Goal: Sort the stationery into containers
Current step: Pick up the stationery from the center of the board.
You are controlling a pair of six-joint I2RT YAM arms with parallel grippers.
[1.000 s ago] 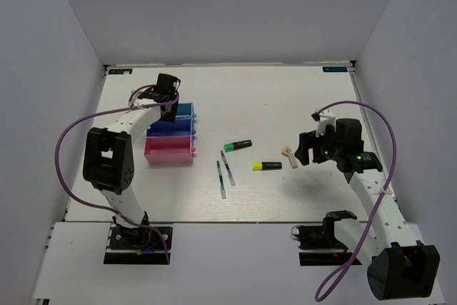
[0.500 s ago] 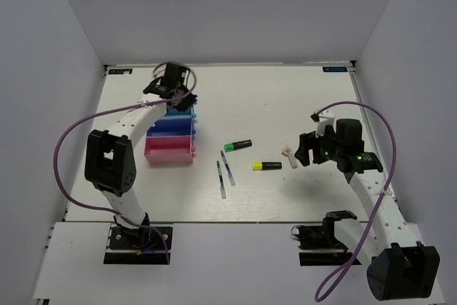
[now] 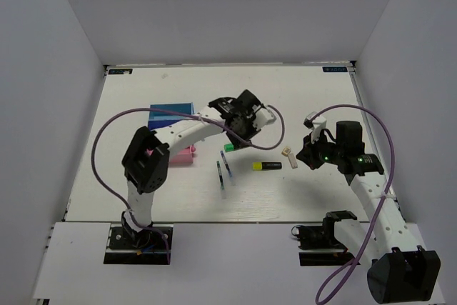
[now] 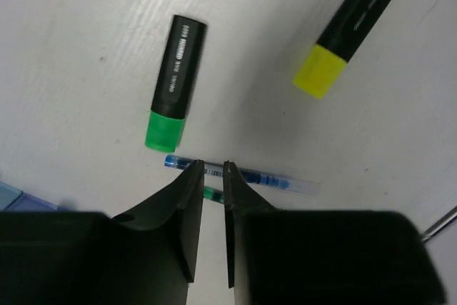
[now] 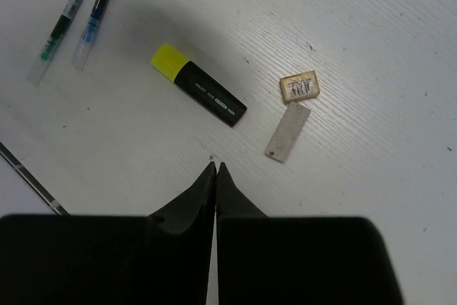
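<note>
Left pincer (image 4: 211,169): barely ajar, grasping nothing; its tips hang over the blue pen (image 4: 264,176), with the green highlighter (image 4: 175,83) just ahead to their left.
Why there: we judge it is lining up its next pick.
Right pincer (image 5: 216,168): clenched and empty above the worktop (image 5: 371,33); cream piece (image 5: 299,85) ahead-right, yellow highlighter (image 5: 200,86) ahead-left.
Trays: light blue tray (image 3: 170,111) and pink tray (image 3: 187,155) lie well apart from both pincers, so we expect a carry.

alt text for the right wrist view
The right gripper, jaws shut, hangs over a white table. Ahead lie a black highlighter with a yellow end, a small cream piece, a thin green pen and a thin blue pen.
</note>
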